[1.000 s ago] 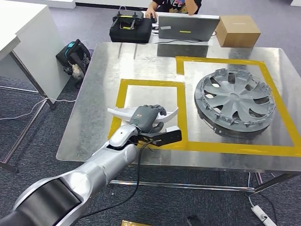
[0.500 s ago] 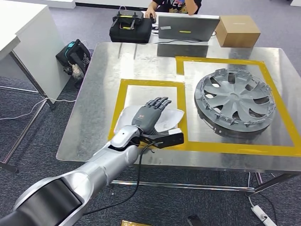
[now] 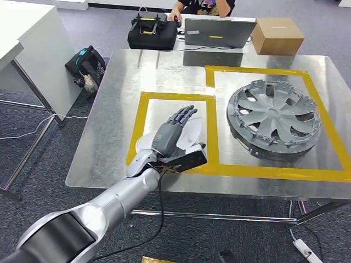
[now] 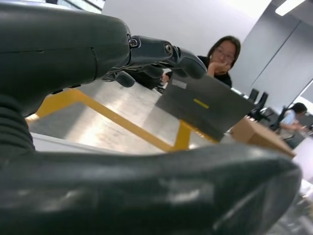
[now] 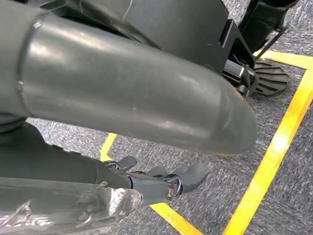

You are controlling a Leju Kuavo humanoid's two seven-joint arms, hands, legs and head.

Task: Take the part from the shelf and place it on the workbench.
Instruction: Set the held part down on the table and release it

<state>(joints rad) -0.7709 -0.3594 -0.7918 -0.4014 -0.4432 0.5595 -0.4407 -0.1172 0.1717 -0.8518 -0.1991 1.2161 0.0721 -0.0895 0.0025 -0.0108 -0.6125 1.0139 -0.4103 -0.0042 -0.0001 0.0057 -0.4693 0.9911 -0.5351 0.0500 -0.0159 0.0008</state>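
We have the left hand [image 3: 171, 133] flat and spread over the part [image 3: 191, 133], fingers straight, gripping nothing. The part lies on the workbench [image 3: 103, 137] inside the small yellow tape square [image 3: 140, 118], mostly under our palm, so the placing looks done. It's a thin, pale sheet-like piece with a curved edge, probably light plastic, a little flexible, smooth enough to slide on the brushed steel top. If we had to lift it again, we'd pinch a free edge near the rim rather than press from above. Beside it, in the larger taped bay, sits the grey hubcap [image 3: 273, 116], ribbed, spoked and rigid-looking. Our right hand [image 5: 158, 183] hangs low over grey carpet with yellow floor lines, fingers loosely curled on nothing
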